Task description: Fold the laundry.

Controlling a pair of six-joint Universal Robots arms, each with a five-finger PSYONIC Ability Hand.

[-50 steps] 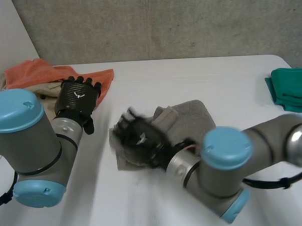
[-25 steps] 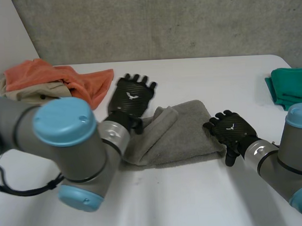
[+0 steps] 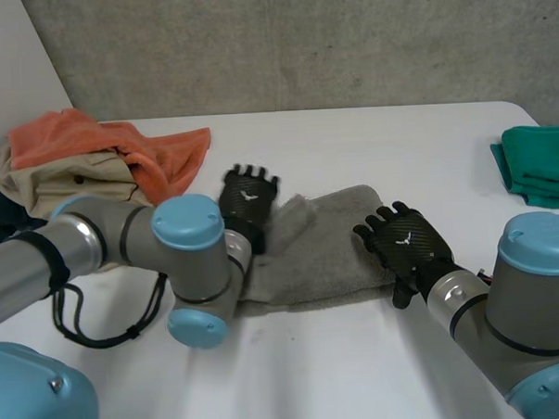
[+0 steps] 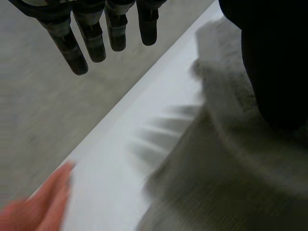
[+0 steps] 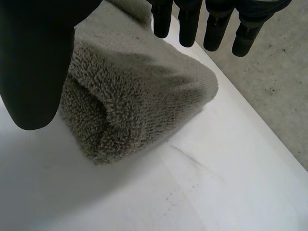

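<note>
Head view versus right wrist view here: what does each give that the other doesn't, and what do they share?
Head view adds: the left hand at the grey towel's left end, an orange cloth over a beige garment, a green cloth at the table's right edge. Right wrist view adds: the towel's fluffy pile and a faint streak on the table. Shared: the towel, the table, the open right hand at the towel's right end.

The left hand (image 4: 90, 33) hangs with its fingers straight and slightly spread, holding nothing. Beneath its thumb the rumpled grey towel (image 4: 226, 168) lies on the white table (image 4: 115, 163). Past the fingertips, beyond the table's edge, is a grey wall (image 4: 43, 106). A blurred orange cloth (image 4: 41, 204) sits at that edge, well apart from the towel.
</note>
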